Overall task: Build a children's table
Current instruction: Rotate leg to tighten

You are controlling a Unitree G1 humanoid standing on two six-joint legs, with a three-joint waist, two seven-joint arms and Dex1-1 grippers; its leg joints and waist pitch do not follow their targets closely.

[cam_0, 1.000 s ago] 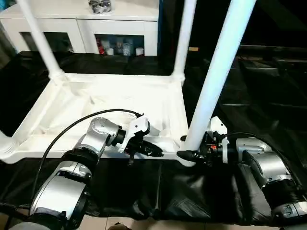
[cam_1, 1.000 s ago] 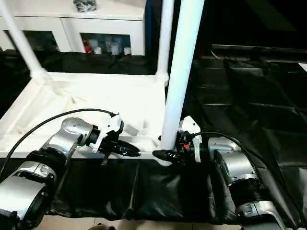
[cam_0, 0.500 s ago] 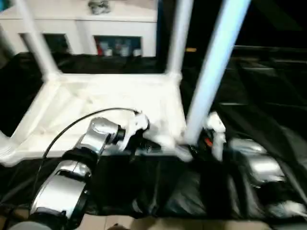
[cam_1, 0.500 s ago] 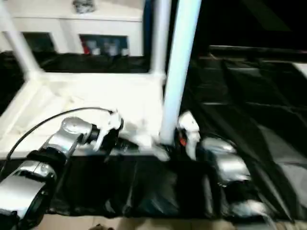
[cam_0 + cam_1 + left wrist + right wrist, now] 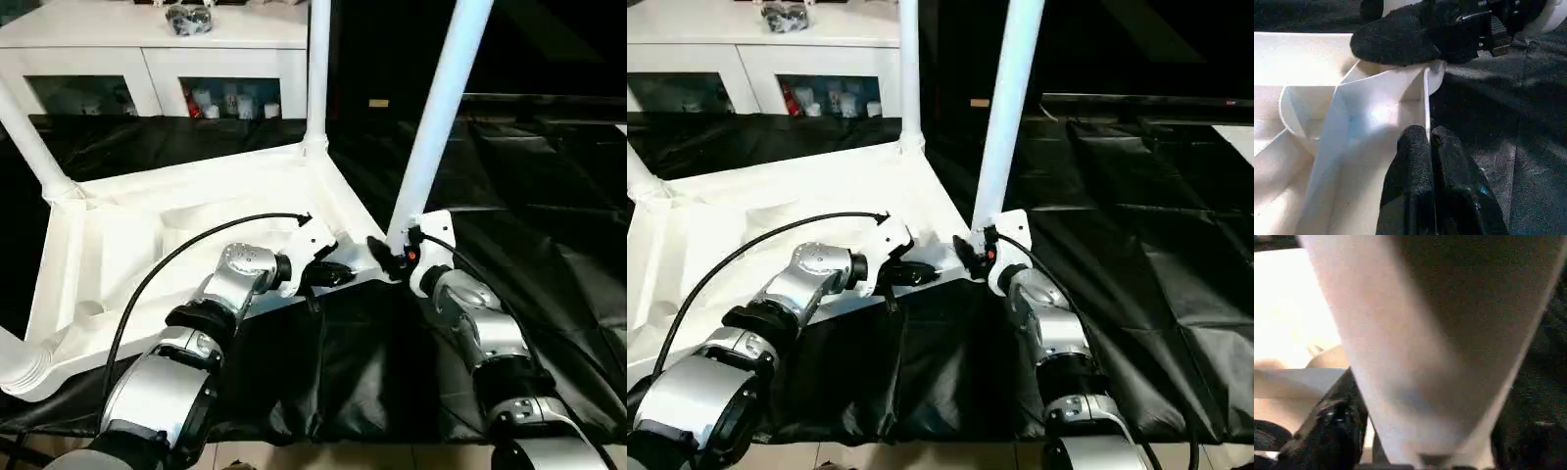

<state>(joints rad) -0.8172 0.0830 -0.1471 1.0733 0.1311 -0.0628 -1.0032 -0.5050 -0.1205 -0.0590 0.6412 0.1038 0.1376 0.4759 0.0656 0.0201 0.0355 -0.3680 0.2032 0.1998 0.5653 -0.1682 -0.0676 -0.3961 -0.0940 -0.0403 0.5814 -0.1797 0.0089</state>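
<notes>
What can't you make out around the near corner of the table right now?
- Near corner socket: hidden by the right claw and the leg in the head views.
- Right claw's grip on that leg: right wrist view too blurred.
- Leg tops: cut off by the head views' upper edge.
- Tabletop left corner: cut off in the right eye view only.

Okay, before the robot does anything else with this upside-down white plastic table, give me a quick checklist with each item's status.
1. Left gripper pinching the rim wall of the white plastic tabletop: ok, fingers shut on the thin edge.
2. Right gripper around the base of the near white tubular leg: ok; the leg runs between its fingers in the right wrist view.
3. Near leg standing up from its corner socket: ok, though whether it is fully seated, cannot tell.
4. Far right leg standing in its socket: ok.
5. Tabletop lying flat on the black sheet: cannot tell; it looks skewed toward the robot's left.
</notes>
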